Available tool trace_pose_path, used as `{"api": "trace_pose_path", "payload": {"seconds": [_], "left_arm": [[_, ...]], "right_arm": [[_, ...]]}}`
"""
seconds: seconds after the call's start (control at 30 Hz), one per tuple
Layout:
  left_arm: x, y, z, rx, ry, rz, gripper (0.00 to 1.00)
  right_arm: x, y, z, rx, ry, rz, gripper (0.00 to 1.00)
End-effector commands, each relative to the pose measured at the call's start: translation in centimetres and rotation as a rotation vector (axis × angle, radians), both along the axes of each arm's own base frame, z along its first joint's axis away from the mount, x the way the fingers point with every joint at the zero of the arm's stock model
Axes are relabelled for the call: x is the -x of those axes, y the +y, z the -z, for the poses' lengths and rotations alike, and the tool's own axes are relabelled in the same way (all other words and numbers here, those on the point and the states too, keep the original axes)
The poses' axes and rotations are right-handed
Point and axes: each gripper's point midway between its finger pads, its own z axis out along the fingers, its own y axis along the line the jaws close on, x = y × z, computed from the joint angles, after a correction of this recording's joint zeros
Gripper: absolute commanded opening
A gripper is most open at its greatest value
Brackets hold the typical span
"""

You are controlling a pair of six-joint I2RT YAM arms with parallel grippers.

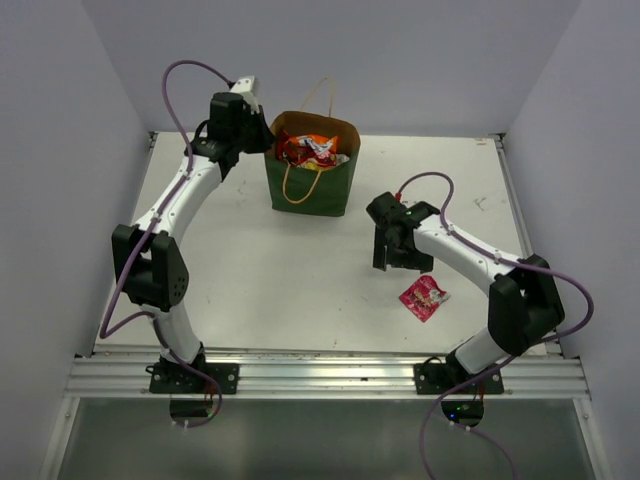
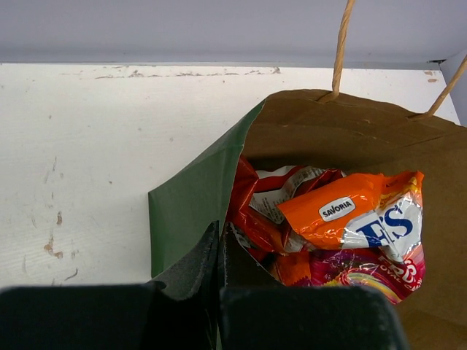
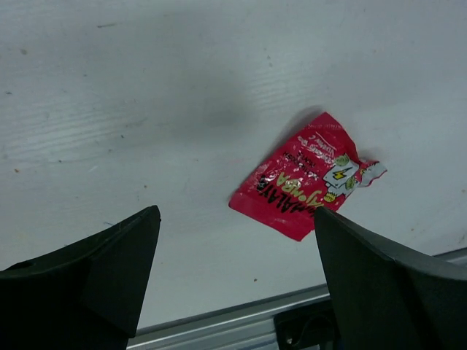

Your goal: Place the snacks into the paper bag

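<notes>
Spotting one paper bag [image 1: 310, 188] at back edge, rim pinched by left gripper [image 2: 219, 248]; one red packet [image 1: 423, 297] front-right, near gaping, empty right gripper [image 1: 397, 262].

Upright toward the far side of the table [image 1: 250, 280]: dark green paper bag [image 1: 335, 190], mouth open, brown inside, tan cord handles [image 2: 340, 44]. Packed within: orange packet [image 2: 350, 211], red wrappers [image 2: 252, 219], pink-yellow packet [image 2: 365, 270]. Flat on the table, well apart from the bag: red packet [image 3: 299, 186] with yellow lettering.
</notes>
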Motion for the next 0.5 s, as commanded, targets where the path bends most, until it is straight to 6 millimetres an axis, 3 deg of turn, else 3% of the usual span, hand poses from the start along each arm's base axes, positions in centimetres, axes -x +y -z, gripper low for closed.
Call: {"api": "trace_pose_path", "payload": {"seconds": [0.0, 0.47], "left_arm": [[-0.6, -0.8, -3.4, 0.060, -0.083, 0.030, 0.00], [-0.5, -0.6, -3.0, 0.071, -0.071, 0.035, 0.00]], "right_arm": [[0.6, -0.1, -0.4, -0.088, 0.015, 0.137, 0.90], [3.3, -3.5, 3.4, -0.152, 0.128, 0.301, 0.87]]}}
